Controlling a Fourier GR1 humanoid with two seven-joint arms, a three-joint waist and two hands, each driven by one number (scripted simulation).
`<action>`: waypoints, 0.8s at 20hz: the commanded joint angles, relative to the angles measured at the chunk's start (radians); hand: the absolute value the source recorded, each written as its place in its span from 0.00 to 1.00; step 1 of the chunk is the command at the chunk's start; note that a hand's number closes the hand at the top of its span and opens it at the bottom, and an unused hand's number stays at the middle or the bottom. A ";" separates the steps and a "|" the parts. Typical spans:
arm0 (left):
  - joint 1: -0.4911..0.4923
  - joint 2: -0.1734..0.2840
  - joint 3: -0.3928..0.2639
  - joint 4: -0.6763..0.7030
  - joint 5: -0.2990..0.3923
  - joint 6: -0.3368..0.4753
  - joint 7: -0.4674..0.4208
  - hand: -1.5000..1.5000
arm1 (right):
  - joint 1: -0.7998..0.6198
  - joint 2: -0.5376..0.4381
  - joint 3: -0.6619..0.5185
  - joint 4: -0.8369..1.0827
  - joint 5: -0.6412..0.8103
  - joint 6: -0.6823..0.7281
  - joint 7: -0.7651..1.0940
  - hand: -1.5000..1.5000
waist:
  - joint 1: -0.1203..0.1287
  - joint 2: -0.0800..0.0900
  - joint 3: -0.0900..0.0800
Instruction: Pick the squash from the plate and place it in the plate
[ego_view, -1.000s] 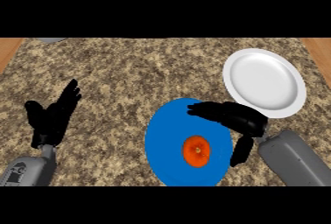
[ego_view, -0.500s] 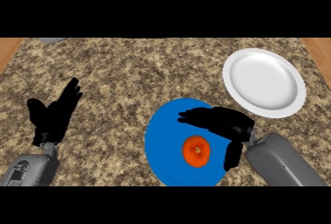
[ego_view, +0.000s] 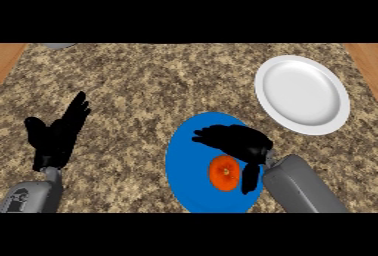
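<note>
An orange squash (ego_view: 221, 173) lies on the blue plate (ego_view: 189, 165) at the lower middle of the counter. My right hand (ego_view: 238, 142) hovers over that plate just above and right of the squash, fingers spread toward the left and thumb hanging down beside the squash; it holds nothing. A white plate (ego_view: 303, 94) sits bare at the upper right. My left hand (ego_view: 57, 134) rests open at the left, fingers up.
The speckled stone counter (ego_view: 148, 85) spreads wide between the hands. A grey object (ego_view: 57, 45) peeks in at the top left edge. Wooden strips border the counter at both top corners.
My right hand has moved down and to the left, from the blue plate's upper right rim to over the plate beside the squash. The left hand has stayed put.
</note>
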 joint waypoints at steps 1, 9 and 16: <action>-0.022 -0.032 0.009 0.031 -0.029 -0.005 -0.007 0.50 | 0.006 0.024 -0.007 0.046 0.081 -0.014 -0.035 0.00 | -0.002 0.000 0.000; -0.052 -0.050 0.027 0.056 -0.022 -0.014 0.000 0.50 | 0.063 -0.015 0.112 -0.013 0.151 0.018 -0.154 1.00 | -0.007 0.000 0.000; -0.030 -0.008 0.068 0.003 -0.016 -0.062 0.043 0.50 | 0.100 0.071 0.048 -0.075 0.144 0.047 -0.119 1.00 | -0.004 -0.001 0.000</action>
